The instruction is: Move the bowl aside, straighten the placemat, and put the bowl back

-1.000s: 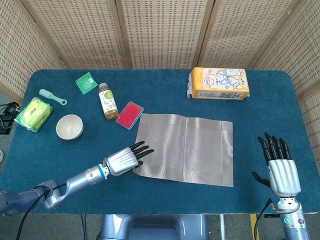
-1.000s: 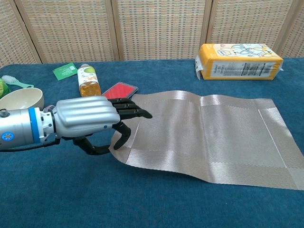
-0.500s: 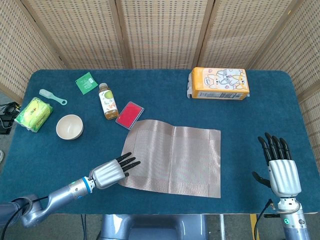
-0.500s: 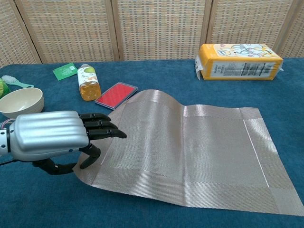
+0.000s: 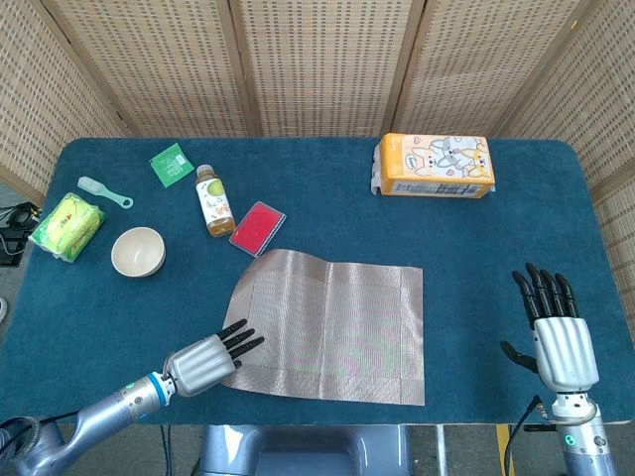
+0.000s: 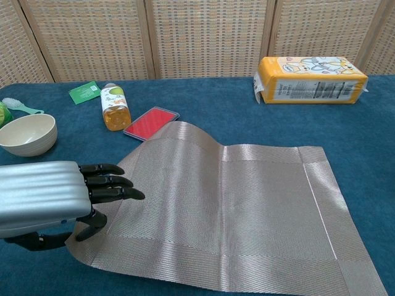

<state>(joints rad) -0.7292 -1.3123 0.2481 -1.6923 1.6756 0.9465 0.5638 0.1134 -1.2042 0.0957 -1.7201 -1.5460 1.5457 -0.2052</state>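
Bowl [image 5: 138, 251] sits empty at far left beside the green packet [image 5: 66, 225]. Left hand [image 5: 203, 360] pinches the placemat [image 5: 332, 322] corner; red case [image 5: 257, 228] touches its far edge. Right hand [image 5: 558, 337] hangs spread, holding nothing.

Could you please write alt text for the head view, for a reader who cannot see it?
The robot's left hand grips the near-left corner of a beige woven placemat on a blue table, while the right hand hovers open at the right. A cream bowl sits aside at the left, near a bottle and red case.
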